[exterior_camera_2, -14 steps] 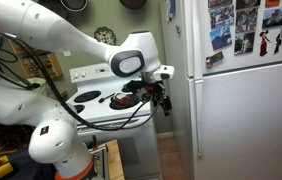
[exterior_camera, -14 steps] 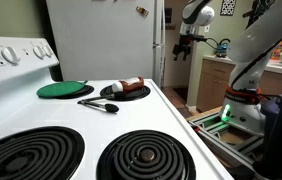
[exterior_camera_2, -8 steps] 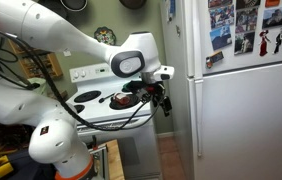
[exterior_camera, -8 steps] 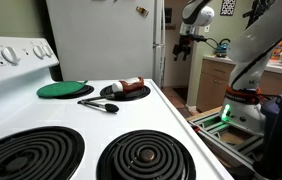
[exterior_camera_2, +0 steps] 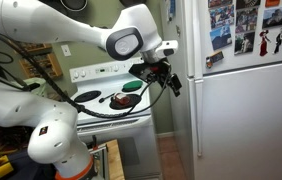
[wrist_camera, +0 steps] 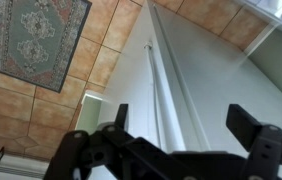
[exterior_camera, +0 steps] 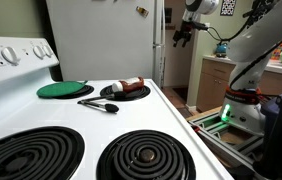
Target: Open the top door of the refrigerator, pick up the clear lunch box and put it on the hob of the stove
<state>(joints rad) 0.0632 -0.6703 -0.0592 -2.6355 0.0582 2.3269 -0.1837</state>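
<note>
The claw (exterior_camera_2: 169, 80) hangs spread wide beside the fridge (exterior_camera: 101, 45), near the edge of its top door (exterior_camera_2: 199, 40), which sits shut. From the wrist, a long door edge runs between the two fingers (wrist_camera: 121, 116). The stove (exterior_camera: 11, 55) stands apart, its hob (exterior_camera: 91, 120) carrying a red sauce bottle.

The hob's (exterior_camera: 131, 118) two front burners (exterior_camera: 141, 155) lie bare, open from above. Farther back a green plate (exterior_camera: 64, 89), a red sauce bottle and a utensil (exterior_camera: 99, 104) crowd the surface. The refrigerator (exterior_camera: 101, 35) walls off the hob's far end, its top door (exterior_camera_2: 243, 35) shut flush. The gripper (exterior_camera_2: 170, 82) hangs in the open aisle just off the refrigerator's front corner; a wooden cabinet (exterior_camera: 216, 80) bounds the aisle's other side.
</note>
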